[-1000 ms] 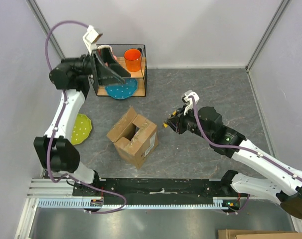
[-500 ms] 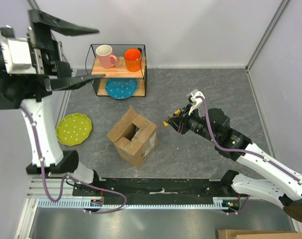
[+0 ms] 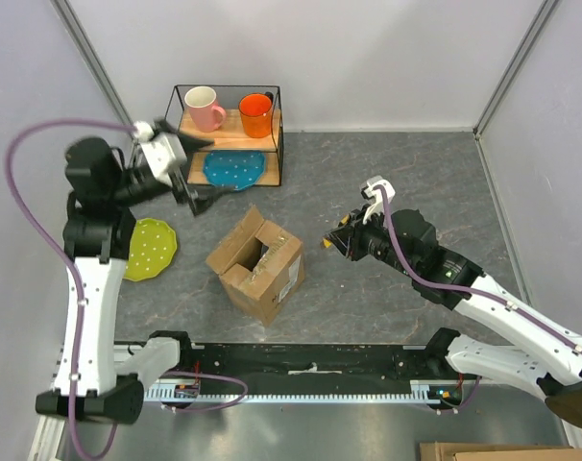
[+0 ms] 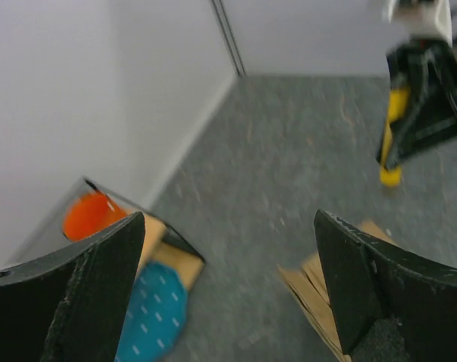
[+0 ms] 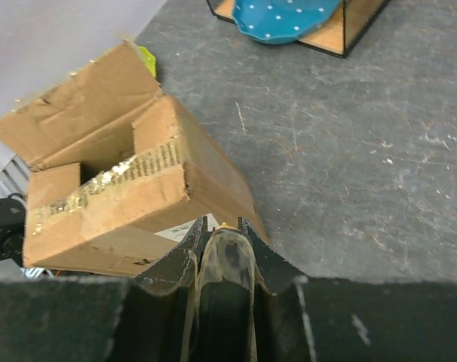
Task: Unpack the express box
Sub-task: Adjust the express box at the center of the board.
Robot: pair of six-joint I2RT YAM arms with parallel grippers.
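Left arm [image 3: 80, 288] high, left fingers [image 4: 85, 302] wide apart; right arm [image 3: 507, 309] low and outstretched, right fingers [image 5: 168, 271] tight on a yellow tool [image 5: 227, 260].

Even, bright overhead light is seen, with only a faint shadow cast beside the express box [image 3: 272, 279]. The left wrist view is blurred; the others are rendered sharp.

left wrist view is blurred, its bottom edge cutting off the express box [image 4: 310, 290]. the yellow thing [image 3: 326, 242] in the right gripper [image 5: 222, 225] is too small to name.
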